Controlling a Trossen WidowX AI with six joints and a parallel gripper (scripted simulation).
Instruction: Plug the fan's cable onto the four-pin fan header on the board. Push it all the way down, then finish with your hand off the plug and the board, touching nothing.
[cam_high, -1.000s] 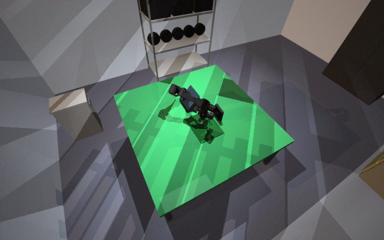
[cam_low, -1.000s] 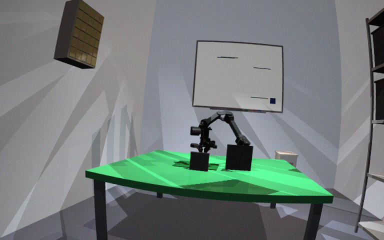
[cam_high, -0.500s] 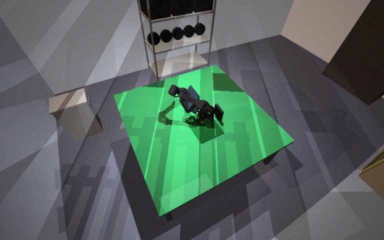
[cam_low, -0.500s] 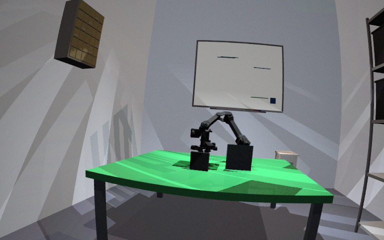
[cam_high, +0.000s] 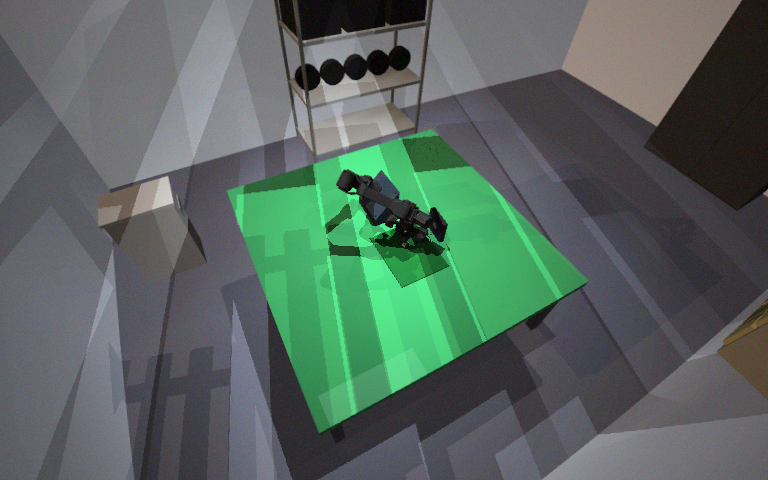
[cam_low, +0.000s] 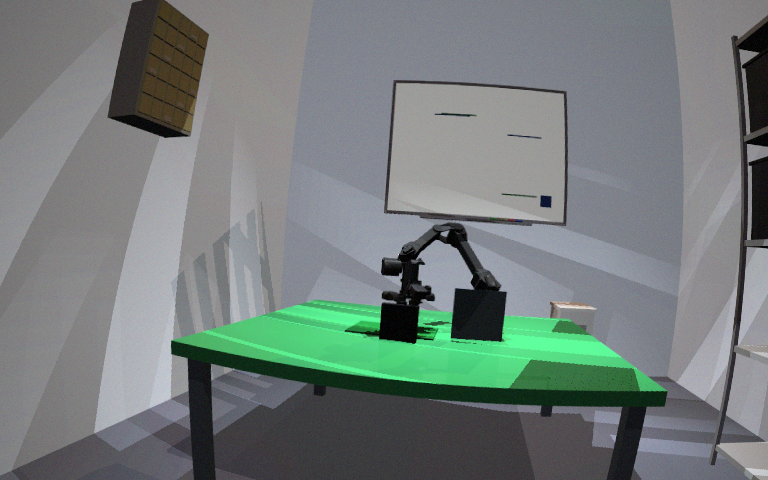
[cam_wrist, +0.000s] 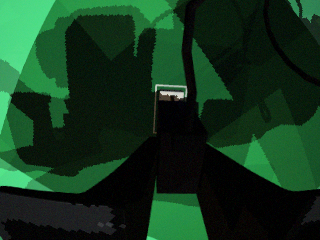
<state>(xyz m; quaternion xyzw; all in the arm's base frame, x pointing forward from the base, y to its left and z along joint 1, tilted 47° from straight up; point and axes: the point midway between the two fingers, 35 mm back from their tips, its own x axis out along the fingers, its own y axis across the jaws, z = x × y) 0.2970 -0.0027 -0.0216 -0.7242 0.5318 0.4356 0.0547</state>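
Observation:
My gripper (cam_high: 404, 243) (cam_wrist: 172, 144) is shut on the fan cable's black plug (cam_wrist: 178, 145), above the green board (cam_high: 420, 273) (cam_low: 356, 328). In the wrist view the plug overlaps the near part of the small pale header (cam_wrist: 171, 93), inside a light outline; whether it touches or is seated cannot be told. The black cable (cam_wrist: 188, 45) runs from the plug to the top of the view. The dark square fan (cam_high: 438, 224) (cam_low: 399, 322) stands upright by the board and hides my fingertips in the exterior view.
A dark upright block (cam_low: 478, 315) stands on the green table (cam_high: 509, 254) (cam_low: 271, 350) beneath the arm's base. A loop of cable (cam_wrist: 285, 57) curves at the upper right of the wrist view. Dark shadows cross the board.

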